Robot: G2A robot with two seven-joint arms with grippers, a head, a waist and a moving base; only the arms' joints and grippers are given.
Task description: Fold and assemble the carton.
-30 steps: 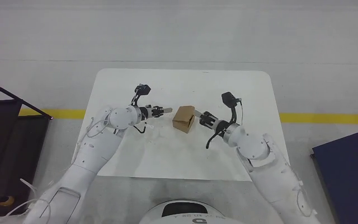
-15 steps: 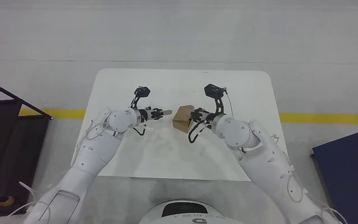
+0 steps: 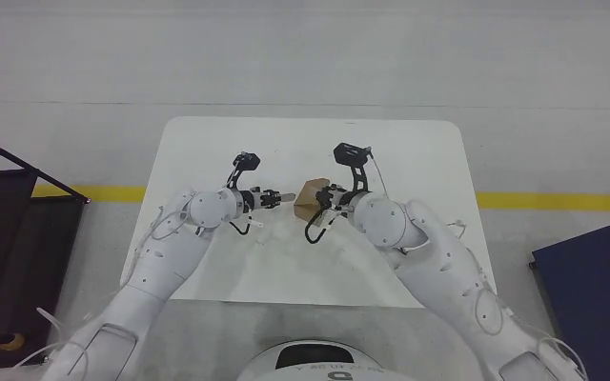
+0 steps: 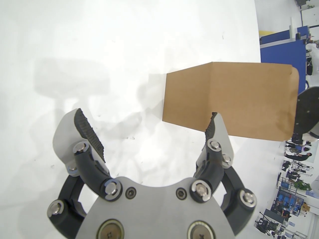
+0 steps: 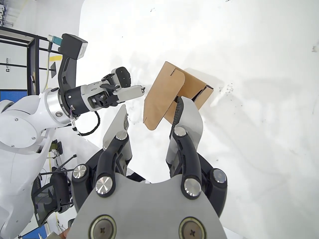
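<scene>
A small brown carton (image 3: pixel 311 197) stands on the white table (image 3: pixel 400 152) near its middle. One rounded flap (image 5: pixel 162 98) sticks out from the carton body (image 5: pixel 199 88). My right gripper (image 5: pixel 150 111) is open with that flap between its fingers; one black pad (image 5: pixel 177 110) lies at the carton's opening. In the top view the right gripper (image 3: pixel 322 202) is against the carton's right side. My left gripper (image 4: pixel 147 118) is open just left of the carton (image 4: pixel 231 100), one fingertip (image 4: pixel 214 120) close by its lower edge. The left gripper (image 3: pixel 276 197) points at the carton.
Bare white table surface (image 4: pixel 124 26) lies all around the carton. A yellow floor line (image 3: pixel 543 201) runs past the table, dark frames (image 3: pixel 19 210) stand to the left, and a blue panel (image 3: pixel 581 286) stands to the right.
My right arm has swung left onto the carton, its wrist turning, and the carton has shifted slightly left. The left gripper has edged a little to the right.
</scene>
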